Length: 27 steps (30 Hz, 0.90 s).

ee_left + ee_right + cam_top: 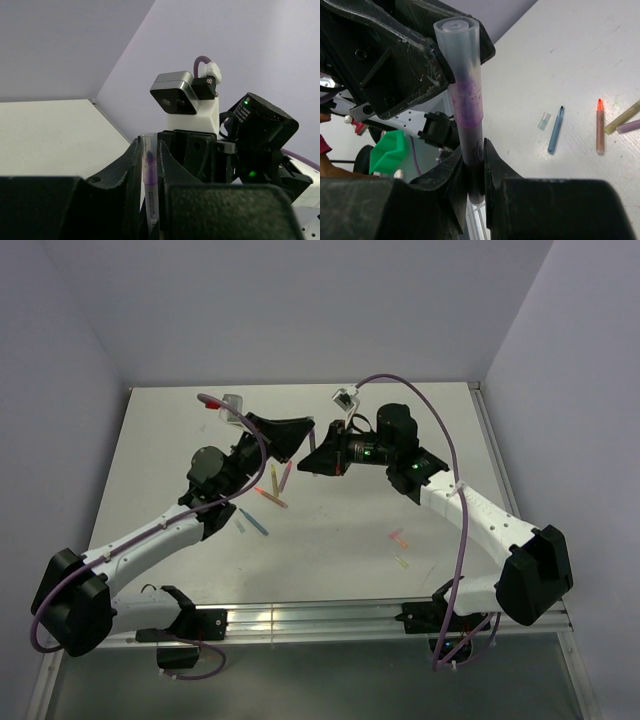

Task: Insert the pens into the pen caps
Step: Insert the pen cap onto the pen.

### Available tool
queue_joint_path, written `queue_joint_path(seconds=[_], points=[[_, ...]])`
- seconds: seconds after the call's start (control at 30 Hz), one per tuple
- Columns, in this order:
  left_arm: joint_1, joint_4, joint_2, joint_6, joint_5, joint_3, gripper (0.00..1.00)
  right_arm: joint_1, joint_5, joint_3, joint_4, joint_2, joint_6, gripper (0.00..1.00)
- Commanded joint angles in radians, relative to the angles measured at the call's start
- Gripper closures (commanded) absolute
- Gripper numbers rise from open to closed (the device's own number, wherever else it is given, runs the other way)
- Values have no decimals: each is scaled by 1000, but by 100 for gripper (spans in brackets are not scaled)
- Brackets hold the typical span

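A grey-purple pen [472,150] stands upright between my right gripper's [473,156] jaws, which are shut on its barrel. A clear pen cap [461,60] sits over its purple tip. My left gripper [150,146] is shut on that cap [149,157] from the opposite side. In the top view both grippers, left [296,440] and right [320,454], meet tip to tip above the table's middle, with the pen [312,440] between them. On the table lie a blue pen [554,131], a pale blue cap [544,120], an orange pen [600,127] and a yellow pen [625,115].
Loose pens [272,488] lie in a cluster under the left arm, with a blue one [257,526] nearer the front. A pink cap [397,537] and a yellow-green cap [401,562] rest on the table [430,420] ahead of the right arm. Walls close the back and sides.
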Motion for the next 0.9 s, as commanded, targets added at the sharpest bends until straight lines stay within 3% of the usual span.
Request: queue_joint_path(seconds=[0.0, 0.7, 0.87], points=[[-117, -140, -15, 7, 271, -64, 100, -73, 174, 133, 194, 0, 40, 100], [-154, -152, -39, 18, 236, -88, 100, -103, 171, 241, 160, 27, 51, 100], [-152, -207, -65, 48, 175, -40, 100, -101, 126, 247, 136, 43, 54, 100]])
